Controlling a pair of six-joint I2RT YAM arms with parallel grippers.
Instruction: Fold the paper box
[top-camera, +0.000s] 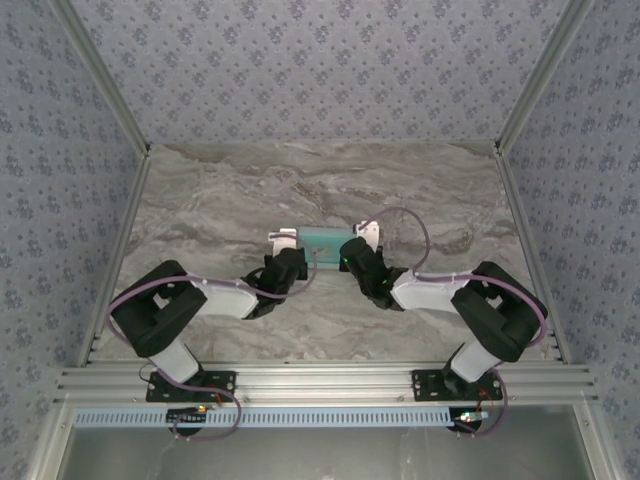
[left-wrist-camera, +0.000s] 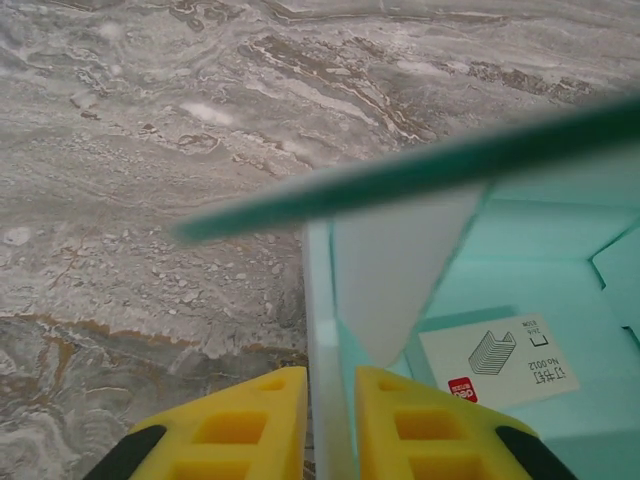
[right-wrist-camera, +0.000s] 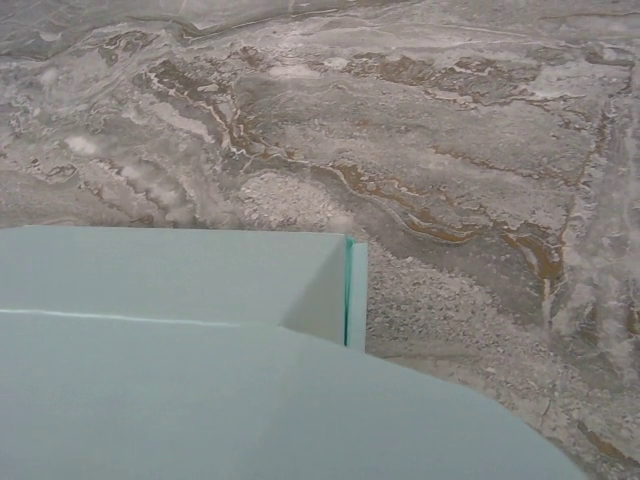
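paper box (top-camera: 322, 239): pale turquoise thin card, partly erected, long axis left-right. Sits about mid surface (top-camera: 230, 190), well apart from all four edges. In top view, the white pieces at both ends are gripper parts.

Left wrist view: box is open, low walls are up, pale inner flap (left-wrist-camera: 400, 270) leans inward. A darker teal card edge runs blurred across the frame, close to the lens. White printed label (left-wrist-camera: 497, 361) lies flat on the box floor, with a line drawing and a red mark.

Right wrist view: matte panels, one thin crease line, one upright corner with a darker teal cut edge.

left gripper (left-wrist-camera: 332, 378): yellow fingers (left-wrist-camera: 235, 425) straddle a thin upright box wall (left-wrist-camera: 320, 320), one each side, gap very slim. It's let go, not pinching.

right gripper (top-camera: 358, 247): at the box's right end, clenched. Can't tell if card is caught in it.

Room: open surface all round the box, most toward the far edge and far corners. Arms take up the near side.

Surface is grey-brown marble print, smooth and flat. Patterned walls (top-camera: 60, 150) on three sides, aluminium rail (top-camera: 320, 380) along the near edge.
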